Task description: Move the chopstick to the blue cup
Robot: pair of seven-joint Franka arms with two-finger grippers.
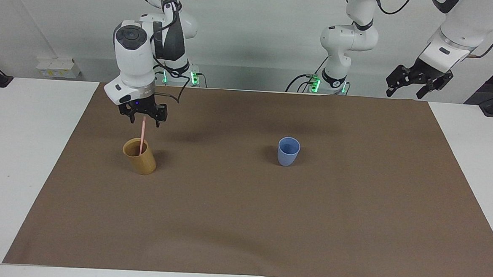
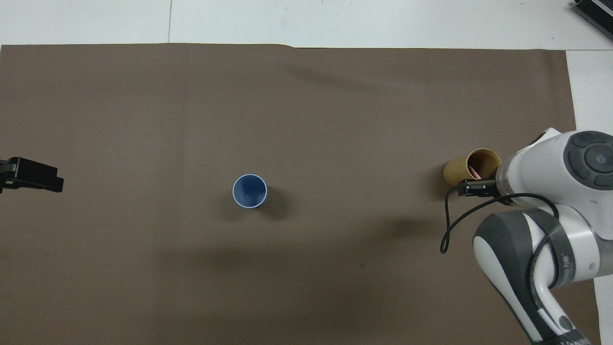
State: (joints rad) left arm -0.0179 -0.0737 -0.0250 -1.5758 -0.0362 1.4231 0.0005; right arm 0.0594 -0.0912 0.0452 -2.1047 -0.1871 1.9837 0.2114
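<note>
A pale pink chopstick point(image 1: 142, 135) stands leaning in a tan bamboo cup point(image 1: 142, 160) toward the right arm's end of the mat; from overhead only a pink sliver point(image 2: 473, 170) shows inside that cup point(image 2: 459, 170). My right gripper point(image 1: 144, 120) hangs just above the cup, right at the stick's top end. The blue cup point(image 1: 288, 152) stands upright and empty mid-mat point(image 2: 249, 191). My left gripper point(image 1: 406, 91) waits open in the air over the mat's edge at its own end point(image 2: 55, 178).
A brown mat point(image 1: 242, 222) covers most of the white table point(image 1: 17, 164). A loose black cable point(image 2: 445, 225) loops off the right wrist beside the tan cup.
</note>
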